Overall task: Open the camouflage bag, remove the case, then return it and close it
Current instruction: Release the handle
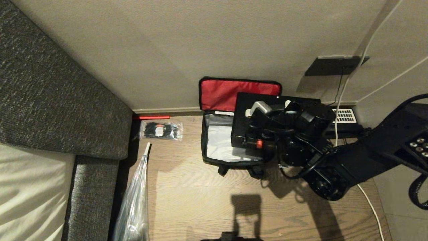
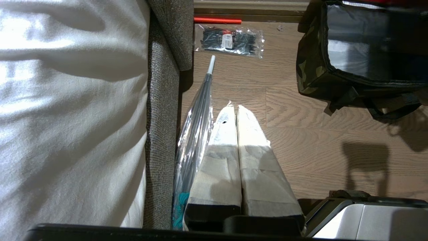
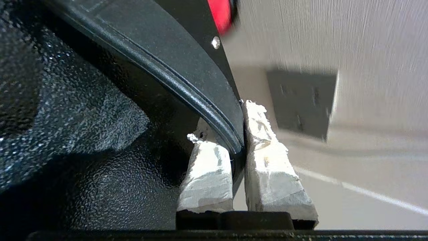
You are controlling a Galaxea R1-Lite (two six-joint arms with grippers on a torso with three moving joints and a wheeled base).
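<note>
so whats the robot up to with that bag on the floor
The right gripper is shut on the handle of the black case and holds it over the open camouflage bag. The bag sits on the wooden floor by the wall, its red-lined lid leaning back and its silvery interior showing empty where visible. The left gripper is shut and idle, off beside the sofa.

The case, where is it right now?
Head view: the case is held by the right pincer over the right side of the open camouflage bag.
</note>
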